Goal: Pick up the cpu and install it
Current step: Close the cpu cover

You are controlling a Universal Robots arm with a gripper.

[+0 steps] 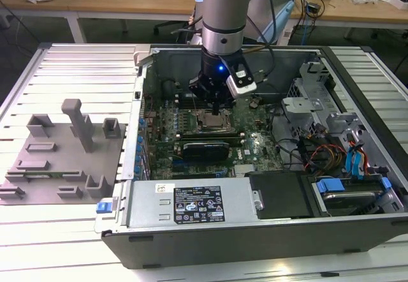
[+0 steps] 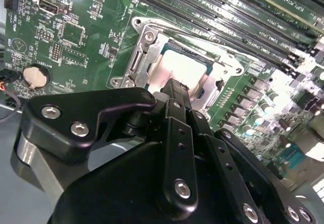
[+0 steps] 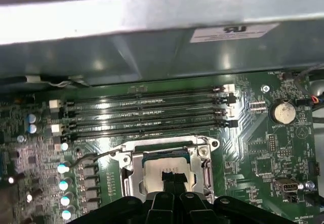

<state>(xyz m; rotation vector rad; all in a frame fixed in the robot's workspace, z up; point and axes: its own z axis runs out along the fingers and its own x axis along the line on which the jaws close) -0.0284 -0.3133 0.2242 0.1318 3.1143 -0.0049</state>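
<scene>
Exterior view, left to right. At the exterior view's left, one cluster of grey fixture blocks (image 1: 64,148) stood on the slatted worktop (image 1: 57,231). I did not count the separate blocks.

Centre of the frame: one open computer case (image 1: 255,231) with one motherboard (image 1: 252,132) inside. Your single end effector (image 1: 217,106) hung straight down over the socket.

One cpu (image 1: 212,121) lay inside the one socket frame (image 2: 144,57), silvery top up, and it looked level in both wrist views (image 2: 185,67) (image 3: 164,164). The end effector's tip (image 2: 174,88) sat over the chip's middle. Its fingers looked drawn together with no gap showing and nothing clasped between them. I could not tell whether the tip touched the chip.

Judgement: the seating step was in hand. You would have done best to keep the tool vertical and the chip square to the frame, with all four edges inside the rim, and to add no sideways push, since the contacts beneath probably bend easily.

Other counts from the first wrist view: four memory slots (image 3: 147,113) beside the socket and one coin cell (image 3: 282,112). At the exterior view's right stood one drive cage (image 1: 312,97).
</scene>
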